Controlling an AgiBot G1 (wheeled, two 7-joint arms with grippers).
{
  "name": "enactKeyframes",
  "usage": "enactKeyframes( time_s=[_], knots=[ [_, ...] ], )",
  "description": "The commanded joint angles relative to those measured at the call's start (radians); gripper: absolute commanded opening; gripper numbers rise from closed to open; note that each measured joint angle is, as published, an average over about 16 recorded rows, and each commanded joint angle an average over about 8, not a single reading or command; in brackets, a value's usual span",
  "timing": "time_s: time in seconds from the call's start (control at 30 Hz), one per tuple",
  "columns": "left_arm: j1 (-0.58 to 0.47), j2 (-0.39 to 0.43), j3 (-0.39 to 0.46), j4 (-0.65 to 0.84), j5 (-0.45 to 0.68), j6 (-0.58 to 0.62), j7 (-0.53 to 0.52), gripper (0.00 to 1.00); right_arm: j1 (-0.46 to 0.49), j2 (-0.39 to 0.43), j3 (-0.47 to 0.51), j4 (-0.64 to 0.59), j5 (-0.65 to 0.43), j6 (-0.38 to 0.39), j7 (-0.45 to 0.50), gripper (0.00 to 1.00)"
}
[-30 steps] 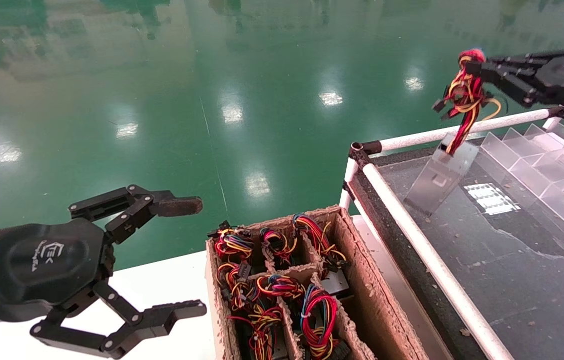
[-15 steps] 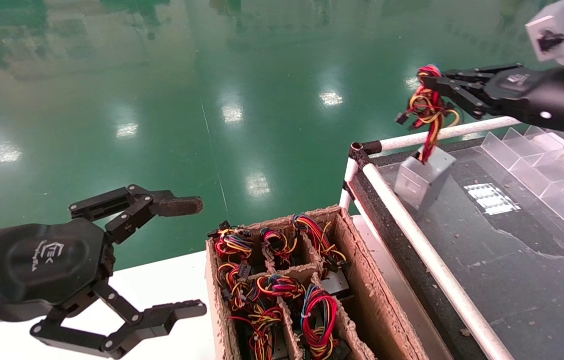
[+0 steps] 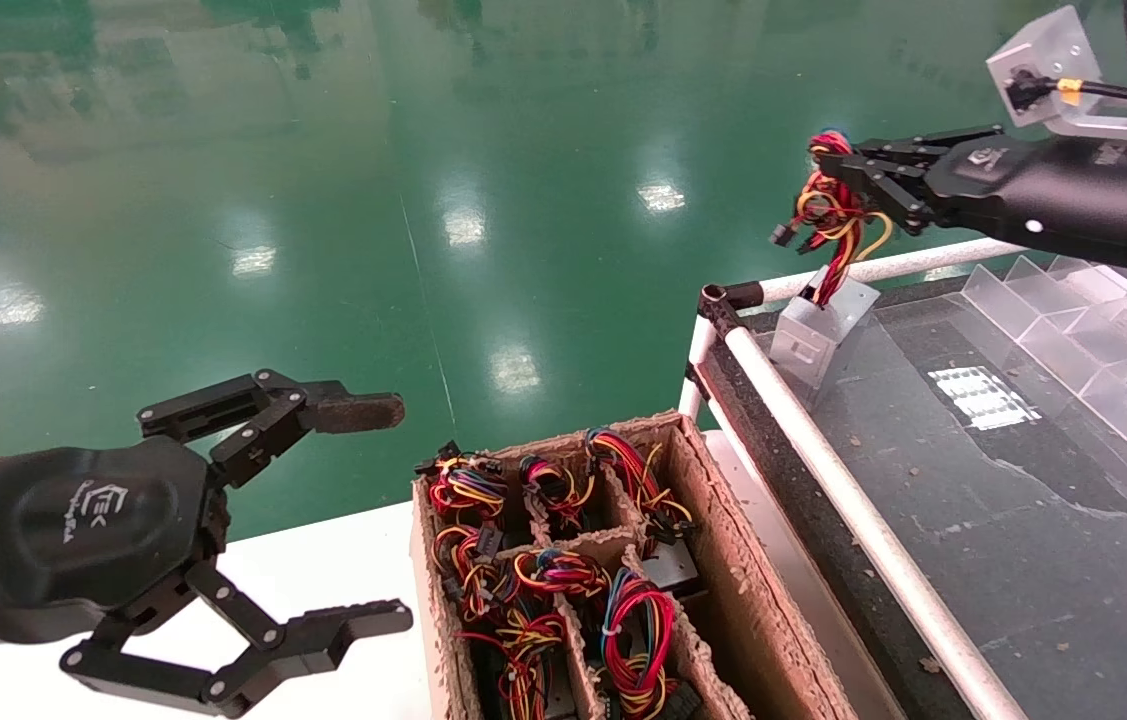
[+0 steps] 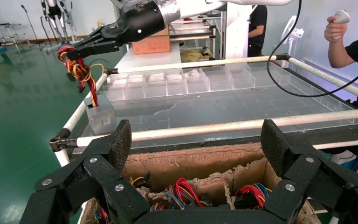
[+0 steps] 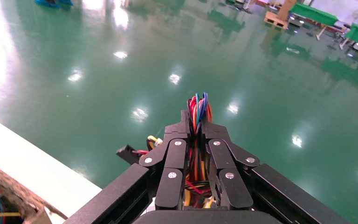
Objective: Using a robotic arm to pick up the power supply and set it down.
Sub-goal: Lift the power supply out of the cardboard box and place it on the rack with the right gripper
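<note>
Grey power supply [image 3: 816,330] dangles by its wire bundle [image 3: 831,225] from my right gripper [image 3: 848,172], fingers clenched on the wires, box hanging at the far left corner of the glass-topped bench [image 3: 1023,520]. I'd say we're mid set-down: lower it flat, then release. Left gripper [image 3: 363,510] sits parked, fingers spread wide.

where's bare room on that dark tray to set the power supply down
Free: the dark tray between the white rail and the clear dividers. The power supply hangs from the right tool at its far corner. Crowded: the cardboard box, full of wire bundles.
</note>
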Motion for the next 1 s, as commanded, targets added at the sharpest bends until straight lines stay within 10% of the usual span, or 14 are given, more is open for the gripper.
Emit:
enactKeyframes(
  time_s=[0.03, 1.0],
  knots=[
    [0.0, 0.0, 0.0, 0.0, 0.0, 0.0, 0.0, 1.0, 0.002, 0.005, -0.003, -0.008, -0.004, 0.002, -0.006, 0.0],
    [0.0, 0.0, 0.0, 0.0, 0.0, 0.0, 0.0, 1.0, 0.086, 0.11, -0.041, -0.009, -0.061, -0.073, -0.103, 0.0]
  ],
)
